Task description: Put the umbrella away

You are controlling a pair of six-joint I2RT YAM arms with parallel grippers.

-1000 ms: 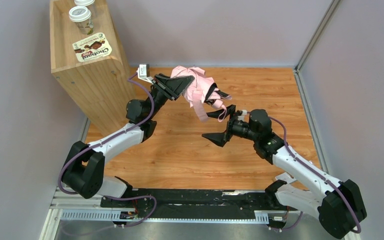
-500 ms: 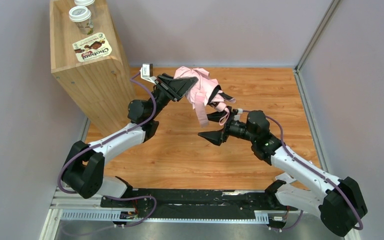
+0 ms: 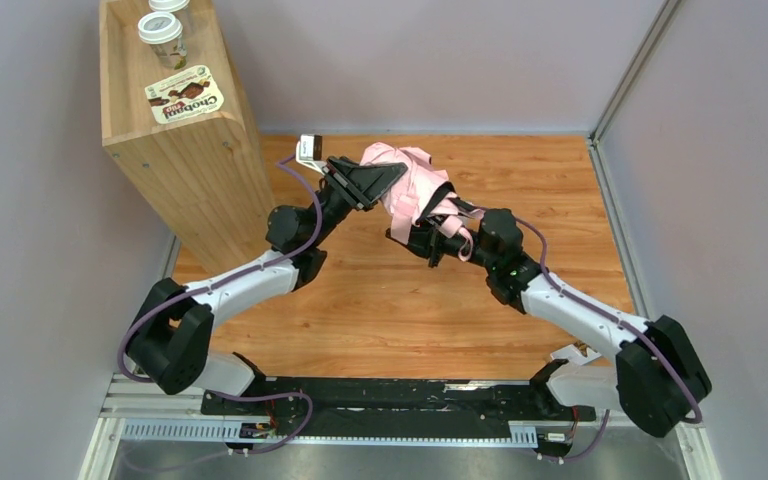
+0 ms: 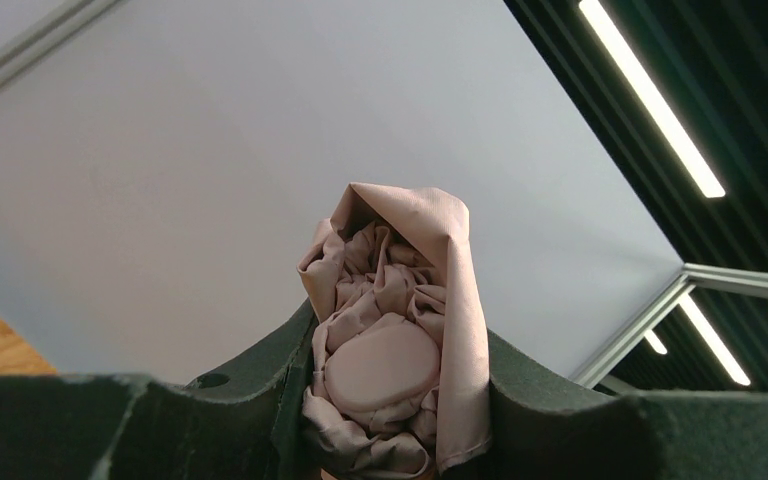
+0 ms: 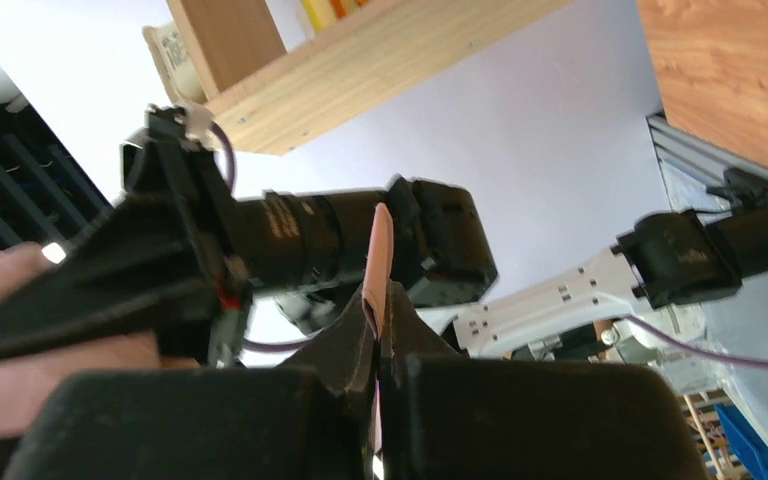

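Note:
The umbrella point(image 3: 412, 180) is a crumpled pale pink bundle held in the air above the back of the wooden table point(image 3: 380, 310). My left gripper point(image 3: 368, 181) is shut on its left end; in the left wrist view the folds of the umbrella point(image 4: 392, 290) fill the space between the jaws of the left gripper point(image 4: 395, 375). My right gripper point(image 3: 430, 240) sits just under the bundle's right side, shut on the thin pink strap point(image 5: 380, 245), which sticks out past the pinched tips of the right gripper point(image 5: 380, 330). Black ribs show next to the right wrist.
A tall wooden cabinet point(image 3: 175, 140) stands at the back left, close to the left arm, with paper cups point(image 3: 163, 35) and a yogurt pack point(image 3: 185, 100) on top. Grey walls close in the table; a metal rail point(image 3: 615, 210) runs along its right edge.
My right gripper moved up and left to the umbrella and went from open to shut on the strap. The left arm shifted the bundle slightly right.

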